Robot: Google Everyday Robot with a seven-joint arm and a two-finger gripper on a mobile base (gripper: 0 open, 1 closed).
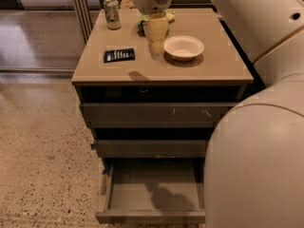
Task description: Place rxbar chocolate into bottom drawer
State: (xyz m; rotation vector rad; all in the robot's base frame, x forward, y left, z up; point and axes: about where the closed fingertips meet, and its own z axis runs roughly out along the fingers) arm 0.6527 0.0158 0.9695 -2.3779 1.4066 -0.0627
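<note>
Robot arm: seen large at the right.
Table (three drawers beneath).
Bottom drawer: pulled out.
Tool: held pointing down over the table top, just left of the bowl; its opening cannot be told, but it is holding nothing.
Rxbar chocolate: laid flat on the table, left of the tool, apart from it.

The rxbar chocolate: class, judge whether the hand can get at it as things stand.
Probably yes. The hand hangs above the cabinet top just beside the rxbar chocolate, which lies flat with nothing on or against it.
</note>
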